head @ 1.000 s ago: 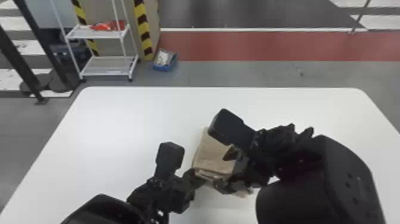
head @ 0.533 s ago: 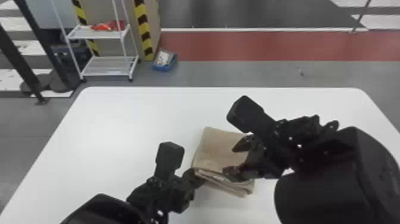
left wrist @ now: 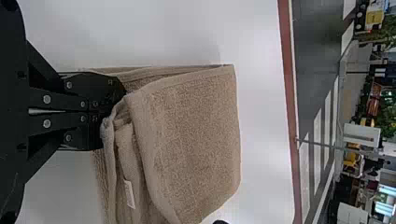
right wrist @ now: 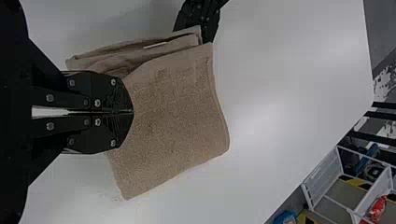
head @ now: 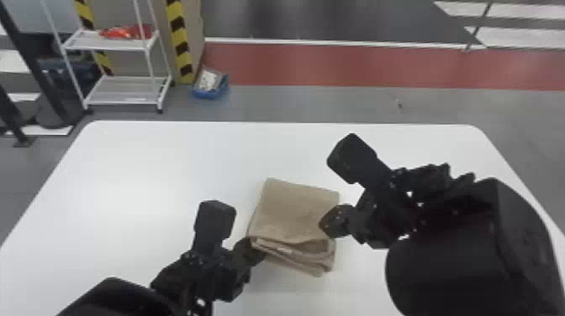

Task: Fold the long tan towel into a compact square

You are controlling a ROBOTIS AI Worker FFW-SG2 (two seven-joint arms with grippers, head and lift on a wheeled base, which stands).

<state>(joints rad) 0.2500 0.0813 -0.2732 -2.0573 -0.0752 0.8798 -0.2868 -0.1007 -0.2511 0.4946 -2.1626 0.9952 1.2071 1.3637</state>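
The tan towel [head: 294, 210] lies on the white table [head: 147, 168], near the middle of its width, folded into a thick, roughly square bundle with its stacked layers showing along the side nearest the robot. A small white label [left wrist: 130, 193] shows among those layers. The left gripper [head: 253, 252] is at the towel's near left corner, its 2 fingers closed together, with an edge of the cloth pinched at their tips. The right gripper [head: 330, 222] is over the towel's right side; its 2 fingers are pressed together as well, with nothing between them, and the cloth lies flat beneath. Whether their tips touch the cloth, I cannot tell. The top layer is fairly smooth, while the near folds bulge a little and sit unevenly. On the floor beyond the table stand a white rack [head: 122, 98] with 2 shelves in sight and, just beside it, a blue bin [head: 210, 94].
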